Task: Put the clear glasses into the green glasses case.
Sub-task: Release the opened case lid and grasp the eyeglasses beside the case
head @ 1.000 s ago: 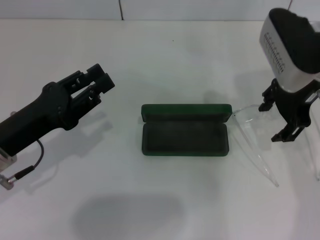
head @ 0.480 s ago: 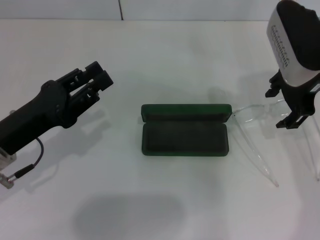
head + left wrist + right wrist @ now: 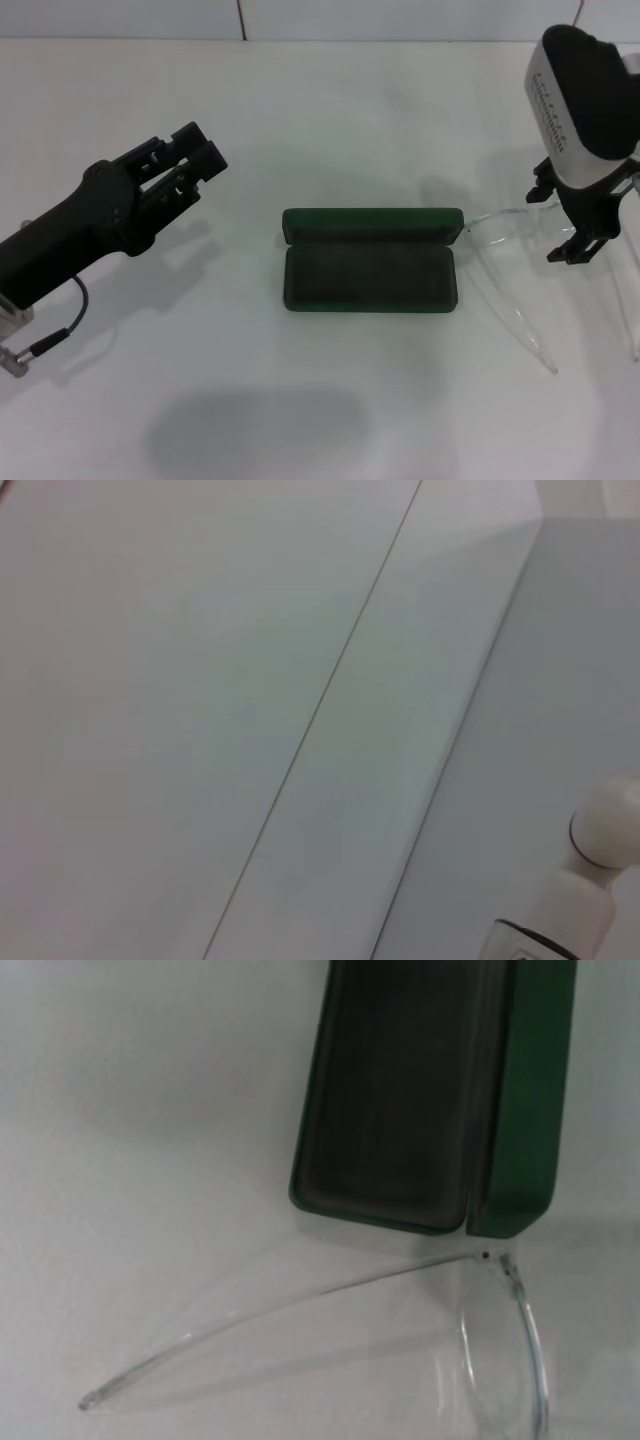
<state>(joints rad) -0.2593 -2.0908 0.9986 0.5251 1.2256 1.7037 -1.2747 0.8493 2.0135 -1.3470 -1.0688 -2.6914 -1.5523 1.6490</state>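
My right pincer [image 3: 578, 228] has dipped a touch and slid inward since half a second ago, hovering over the lens of the clear glasses [image 3: 505, 262], fingers wide apart, gripping nothing. The glasses lie on the white counter [image 3: 350, 120] just right of the green glasses case [image 3: 371, 260], arms unfolded. The case sits open, empty inside. My left pincer [image 3: 200, 155] hangs parked well left; it's partly open.
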